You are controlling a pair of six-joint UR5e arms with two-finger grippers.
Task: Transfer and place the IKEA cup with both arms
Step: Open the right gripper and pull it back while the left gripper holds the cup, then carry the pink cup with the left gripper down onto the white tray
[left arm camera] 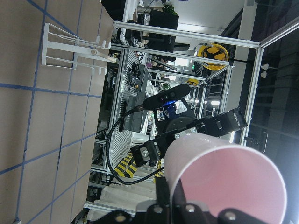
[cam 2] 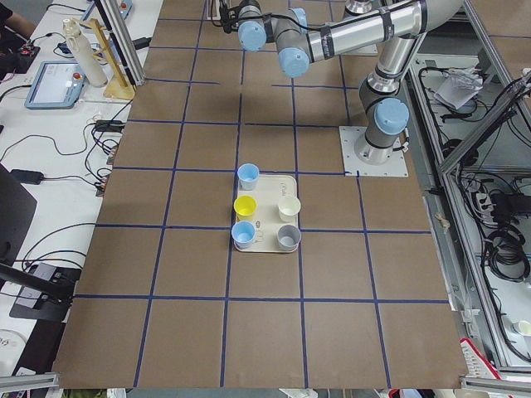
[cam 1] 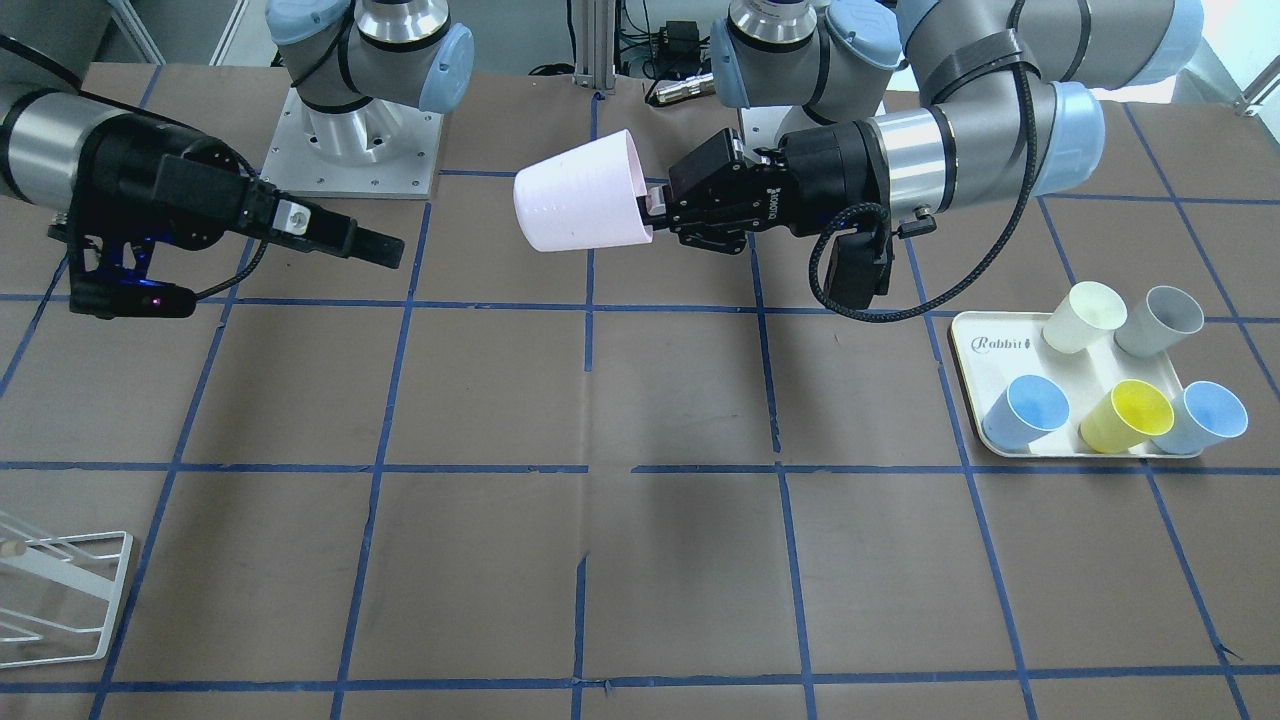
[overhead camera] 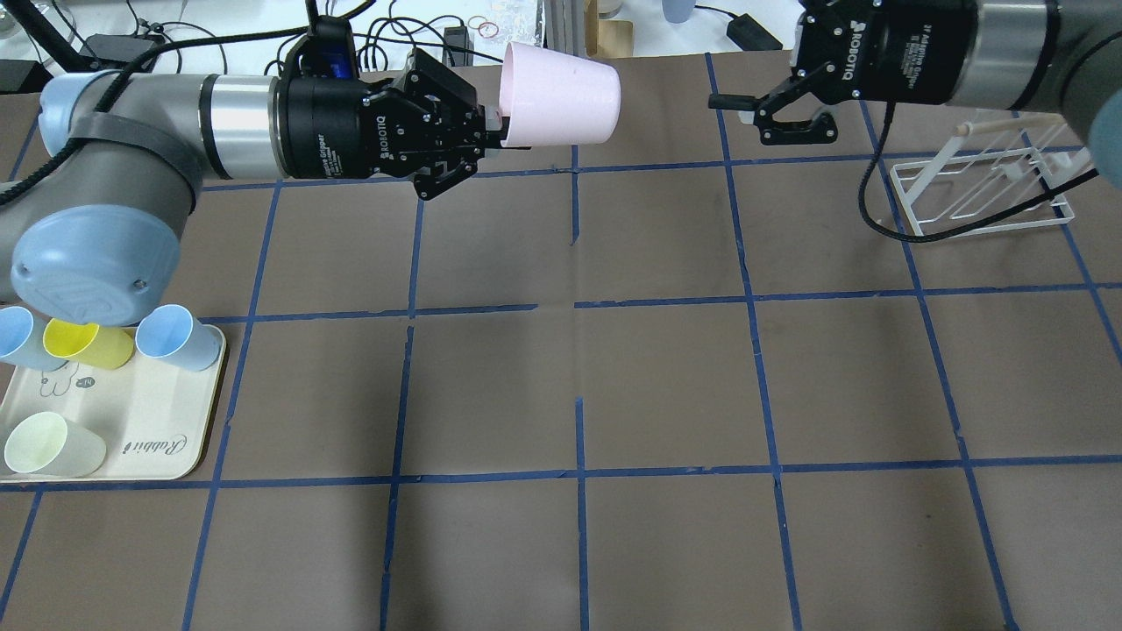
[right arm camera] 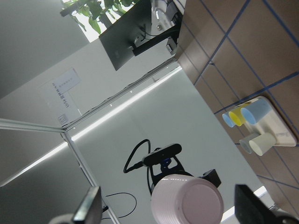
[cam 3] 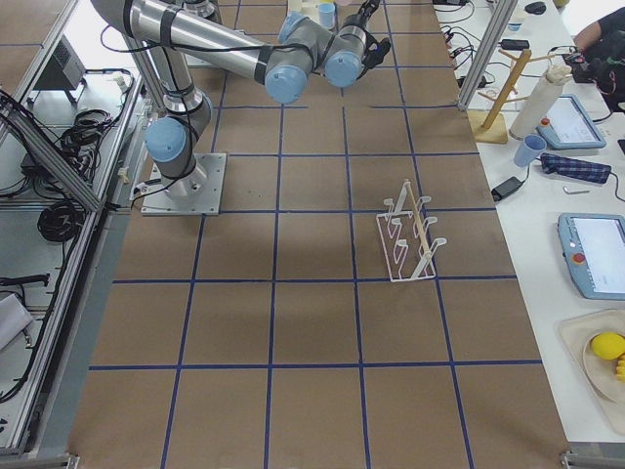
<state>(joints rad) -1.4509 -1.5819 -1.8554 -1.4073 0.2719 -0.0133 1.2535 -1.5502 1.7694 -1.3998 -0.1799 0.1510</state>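
Table: brown surface, marked into squares by blue tape lines.

Tray — cream, rounded corners, printed "Rabbit" — lies at the right of the front-facing view, at mid height. Five cups stand on it, mouths up. Upper row: cream cup, grey cup. Lower row: blue cup, yellow cup, second blue cup.

White wire rack sits in the lower left corner, partly cut off by the frame edge — well apart from the tray.
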